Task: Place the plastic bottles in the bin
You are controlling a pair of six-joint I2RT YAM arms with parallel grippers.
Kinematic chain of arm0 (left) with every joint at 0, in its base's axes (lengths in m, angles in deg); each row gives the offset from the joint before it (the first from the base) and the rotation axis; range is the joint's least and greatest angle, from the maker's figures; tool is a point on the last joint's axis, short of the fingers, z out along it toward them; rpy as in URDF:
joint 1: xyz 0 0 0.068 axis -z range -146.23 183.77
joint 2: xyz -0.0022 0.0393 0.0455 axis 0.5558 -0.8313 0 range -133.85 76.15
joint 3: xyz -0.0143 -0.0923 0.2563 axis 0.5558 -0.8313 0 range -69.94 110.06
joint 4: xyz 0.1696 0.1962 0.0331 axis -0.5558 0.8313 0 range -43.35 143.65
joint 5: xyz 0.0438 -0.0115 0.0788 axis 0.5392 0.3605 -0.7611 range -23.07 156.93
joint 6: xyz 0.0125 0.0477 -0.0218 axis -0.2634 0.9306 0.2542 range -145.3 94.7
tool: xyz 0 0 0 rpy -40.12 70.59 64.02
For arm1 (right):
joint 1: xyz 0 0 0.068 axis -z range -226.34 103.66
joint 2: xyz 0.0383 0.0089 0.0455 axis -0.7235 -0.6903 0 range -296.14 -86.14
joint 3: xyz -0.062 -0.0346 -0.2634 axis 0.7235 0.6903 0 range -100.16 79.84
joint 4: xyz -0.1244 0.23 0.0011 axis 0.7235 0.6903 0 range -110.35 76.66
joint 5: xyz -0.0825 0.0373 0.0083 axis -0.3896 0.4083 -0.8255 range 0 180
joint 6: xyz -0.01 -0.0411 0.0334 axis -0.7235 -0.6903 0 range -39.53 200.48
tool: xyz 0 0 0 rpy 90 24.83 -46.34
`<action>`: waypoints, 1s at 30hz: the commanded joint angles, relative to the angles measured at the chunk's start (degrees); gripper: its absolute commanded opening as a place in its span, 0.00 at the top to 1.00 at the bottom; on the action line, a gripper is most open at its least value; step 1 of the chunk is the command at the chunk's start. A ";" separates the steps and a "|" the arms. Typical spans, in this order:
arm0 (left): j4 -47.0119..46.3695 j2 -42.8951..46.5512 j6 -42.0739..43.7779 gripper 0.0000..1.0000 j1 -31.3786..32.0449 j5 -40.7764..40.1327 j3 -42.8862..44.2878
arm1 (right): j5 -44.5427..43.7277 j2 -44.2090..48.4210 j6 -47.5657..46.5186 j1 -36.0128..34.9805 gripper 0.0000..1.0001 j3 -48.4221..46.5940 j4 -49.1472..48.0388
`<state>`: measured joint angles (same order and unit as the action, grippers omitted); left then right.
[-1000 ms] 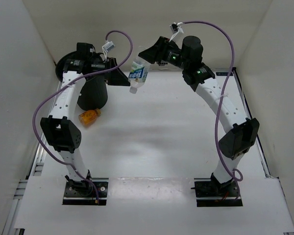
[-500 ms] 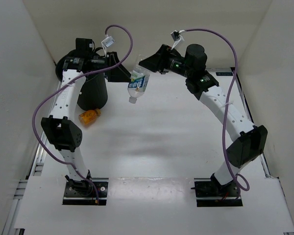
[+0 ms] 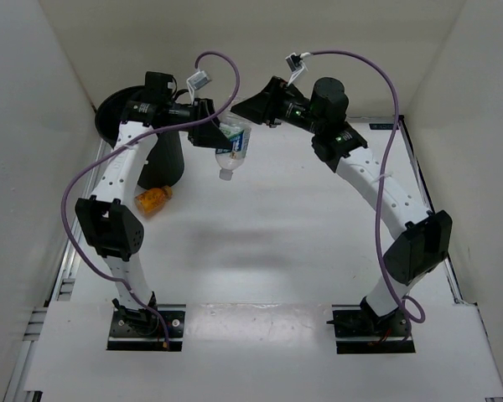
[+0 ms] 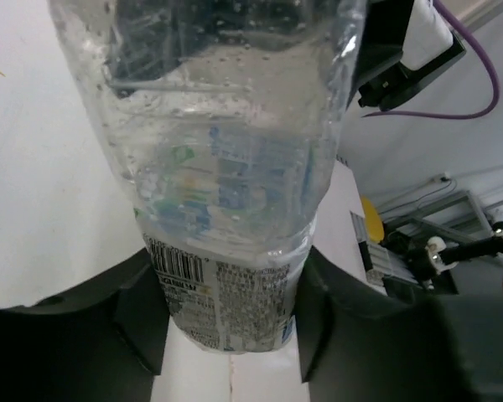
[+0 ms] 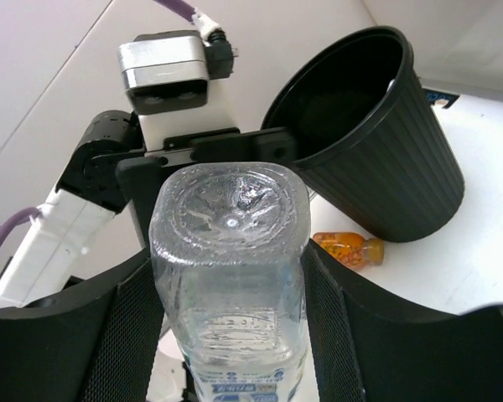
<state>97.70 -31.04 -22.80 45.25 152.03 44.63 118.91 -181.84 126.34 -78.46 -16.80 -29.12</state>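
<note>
We open the right fingers [image 5: 126,335], clamped on the bottle [image 3: 231,144] beside the bin [image 3: 163,163], only once the left fingers [image 4: 142,322] pressing its sides hold firm.

Bin [image 3: 166,163]: far left corner of the table [image 3: 277,234].
Orange bottle [image 3: 152,199]: on the table, just in front of the bin.
Clear bottle [image 3: 231,144]: above the table, right of the bin, between left gripper [image 3: 214,134] and right gripper [image 3: 250,109].

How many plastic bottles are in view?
2. One clear bottle is in the air, between the left pincer and the right pincer; one orange bottle lies on the table by the bin. Others may be hidden inside the bin.
</note>
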 commanded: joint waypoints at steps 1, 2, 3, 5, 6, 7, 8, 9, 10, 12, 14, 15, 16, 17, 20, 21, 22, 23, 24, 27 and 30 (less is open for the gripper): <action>-0.77 2.70 1.01 0.48 0.64 3.93 -0.57 | 1.50 -0.10 2.39 -1.19 1.00 -1.80 -4.94; -0.77 3.22 1.01 0.65 0.64 3.93 -0.57 | 1.50 -0.10 2.39 -1.19 1.00 -1.80 -4.94; -0.77 3.22 1.01 0.86 0.64 3.93 -0.57 | 1.50 -0.10 2.39 -1.19 1.00 -1.80 -4.33; -0.77 4.27 1.01 0.90 0.64 3.41 0.65 | 2.03 -0.10 1.86 -1.19 0.98 -2.32 -2.75; -0.77 4.28 1.01 0.90 0.12 3.41 1.18 | 2.03 -0.10 0.99 -1.19 0.82 -2.93 -1.26; -1.30 4.28 1.01 0.90 0.12 1.93 1.71 | 2.03 -0.10 0.28 -1.19 0.67 -2.94 -0.64; -1.30 4.80 1.01 0.90 -1.45 0.26 3.46 | 1.51 0.51 0.28 -0.67 0.42 -2.94 0.33; -1.30 4.80 1.01 0.90 -2.25 -1.76 4.52 | 0.90 1.47 -0.33 -0.06 0.05 -2.94 2.69; -1.30 5.41 1.01 0.90 -3.04 -8.04 5.66 | -2.16 2.18 -1.04 -0.05 0.00 -2.94 4.71; -1.30 6.55 1.01 0.90 -5.94 -16.94 9.16 | -8.39 5.34 -4.54 1.18 0.00 -2.94 11.11; -1.30 7.87 4.68 0.90 -6.74 -37.65 11.29 | -16.38 9.80 -8.23 1.18 0.00 -0.75 14.30; -2.17 10.06 6.79 0.90 -6.22 -45.38 11.30 | -22.43 11.40 -9.55 1.18 0.00 0.39 15.10; -3.92 11.47 9.08 0.90 -5.34 -53.29 10.60 | -24.49 12.89 -10.70 1.18 0.00 1.62 15.63; -6.03 12.70 14.06 0.90 -2.90 -69.29 8.07 | -26.08 15.52 -12.45 1.18 0.00 4.07 16.41; -9.65 12.02 22.00 0.90 -0.07 -93.70 8.65 | -28.89 18.35 -14.75 1.18 0.00 5.76 20.19; -9.65 9.66 25.24 0.90 -0.06 -97.63 9.44 | -29.69 18.36 -15.54 1.18 0.00 6.37 21.42; -10.26 8.51 25.97 0.90 -1.10 -100.54 10.06 | -30.48 19.05 -15.54 1.18 0.00 7.33 23.35; -10.27 7.45 25.97 0.90 -2.25 -102.05 10.07 | -31.27 19.76 -15.54 0.66 0.00 8.04 23.89; -10.27 6.57 25.02 0.90 -5.22 -101.45 9.28 | -31.80 20.29 -15.54 0.65 0.00 8.92 23.89; -10.79 2.88 24.39 0.90 -8.05 -100.66 8.75 | -32.33 21.70 -15.54 0.65 0.00 12.43 23.89; -10.79 0.94 24.39 0.90 -8.06 -102.32 8.75 | -34.09 23.10 -15.02 0.65 0.00 14.63 24.60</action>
<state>86.47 -28.73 0.26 37.15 56.41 54.16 88.44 -159.35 112.75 -77.61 -3.77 -6.67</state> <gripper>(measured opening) 0.650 0.998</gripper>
